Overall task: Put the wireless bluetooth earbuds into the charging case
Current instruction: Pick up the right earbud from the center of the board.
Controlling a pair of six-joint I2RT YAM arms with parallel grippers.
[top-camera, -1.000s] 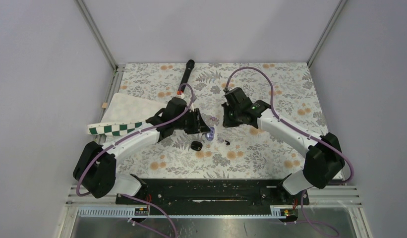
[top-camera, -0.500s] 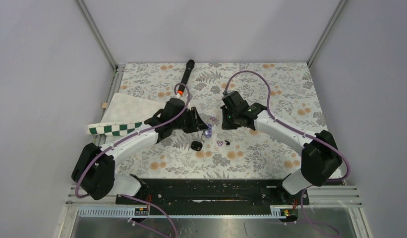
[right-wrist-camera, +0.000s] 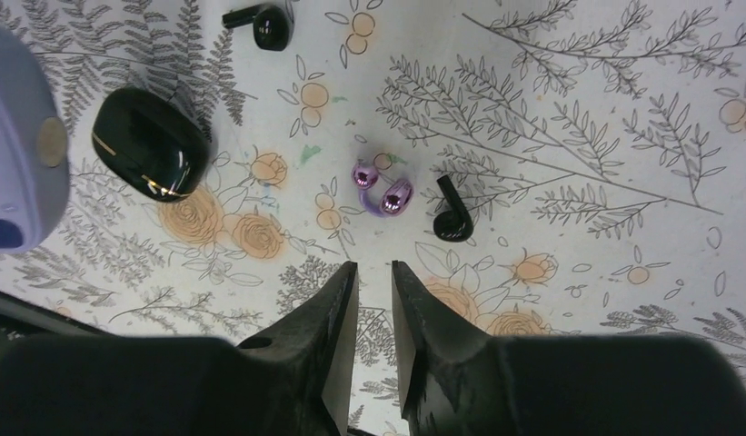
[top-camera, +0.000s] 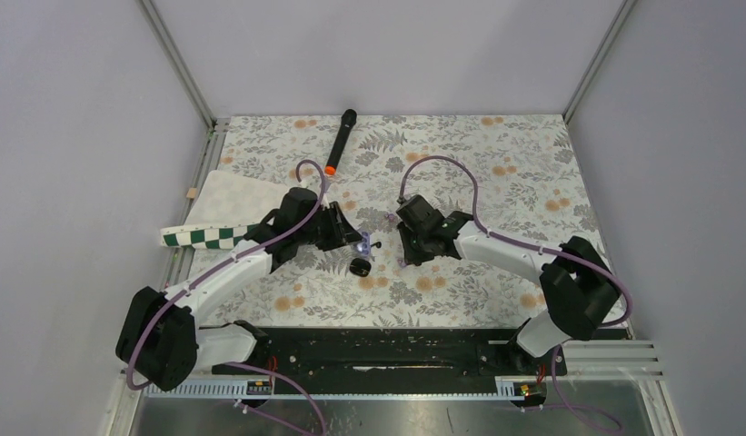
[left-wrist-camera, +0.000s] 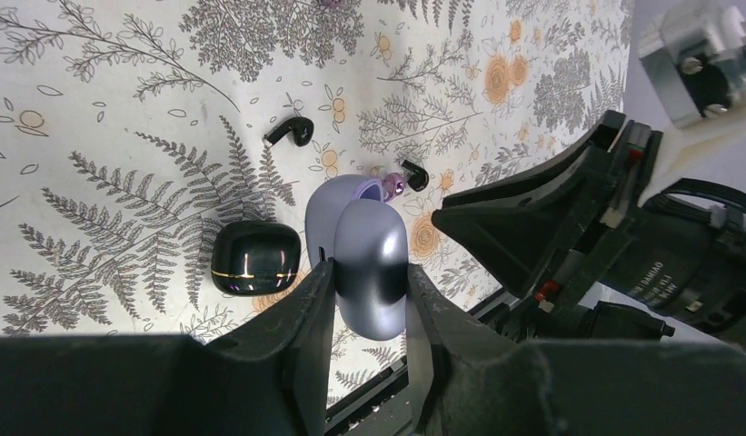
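Two black earbuds [right-wrist-camera: 452,218] lie by a purple bit [right-wrist-camera: 382,191] and the black charging case [right-wrist-camera: 151,143] (left gripper [left-wrist-camera: 367,277] pinches a lavender case [left-wrist-camera: 369,236]); right gripper [right-wrist-camera: 373,272] slightly parted, empty.

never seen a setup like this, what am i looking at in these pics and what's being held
Two robot arms are bolted at a table's near edge. The wide picture looks down from above; the other two come from a camera on each wrist. The left end effector clamps a glossy lavender pebble-shaped case. The right end effector is slightly open and empty. On the floral tablecloth lie a glossy black rounded case, two small black earbuds, a pair of purple earbuds, a black microphone with an orange end and a green-checked cloth.
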